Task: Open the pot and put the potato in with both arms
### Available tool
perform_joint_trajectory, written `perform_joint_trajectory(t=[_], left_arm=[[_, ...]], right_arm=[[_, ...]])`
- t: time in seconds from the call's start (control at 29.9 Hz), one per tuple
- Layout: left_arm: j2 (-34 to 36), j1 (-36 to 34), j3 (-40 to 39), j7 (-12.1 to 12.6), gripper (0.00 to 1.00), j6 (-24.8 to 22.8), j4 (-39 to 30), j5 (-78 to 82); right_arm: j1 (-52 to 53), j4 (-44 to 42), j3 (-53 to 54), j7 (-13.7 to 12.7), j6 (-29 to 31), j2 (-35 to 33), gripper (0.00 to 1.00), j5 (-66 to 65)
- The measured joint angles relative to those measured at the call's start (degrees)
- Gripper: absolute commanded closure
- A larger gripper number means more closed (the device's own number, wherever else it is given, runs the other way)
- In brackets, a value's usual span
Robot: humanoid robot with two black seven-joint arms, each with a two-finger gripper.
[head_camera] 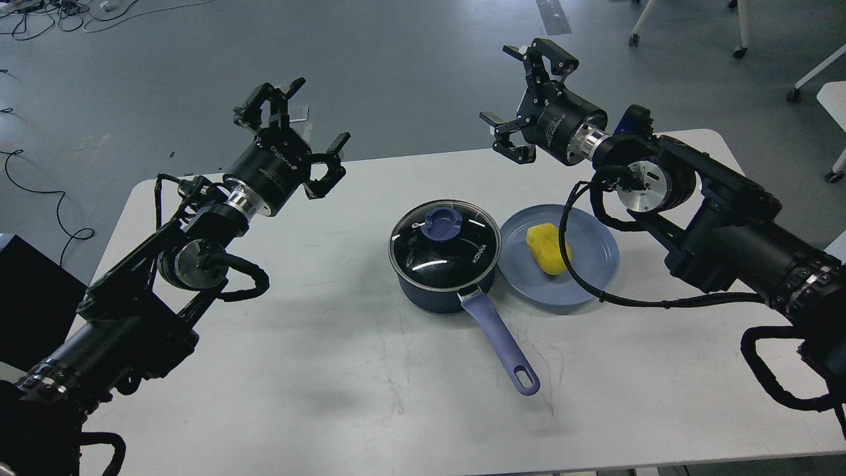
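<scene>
White table [264,370]: pot [444,264] lidded, potato [547,248] on plate [595,277]. Left claw [291,132], right claw [529,99] spread, empty. Risk: glass lid [443,241] slipping from knob [444,225] pinch.

White table [330,370], flat blue plate [595,281] right of centre, grey floor [396,73], cables [39,16] far left, chair legs [740,26] far right

1 pot [444,274], 1 potato [547,248], 1 plate [595,277]

Bright even overhead light, sharp focus, soft shadows on table [330,396], glare on lid [429,264]
</scene>
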Motion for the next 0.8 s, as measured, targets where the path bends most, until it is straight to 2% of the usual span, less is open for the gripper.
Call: perform_joint_trajectory(t=[0.27, 0.8], left_arm=[[-0.29, -0.56, 0.26, 0.01, 0.01, 0.53, 0.24, 0.35], [-0.34, -1.35, -0.02, 0.36, 0.01, 0.01, 0.64, 0.39]], right_arm=[[0.6, 0.37, 0.15, -0.83, -0.5, 0.03, 0.0, 0.0], [0.46, 1.14, -0.61, -0.7, -1.04, -1.04, 0.0, -0.08]])
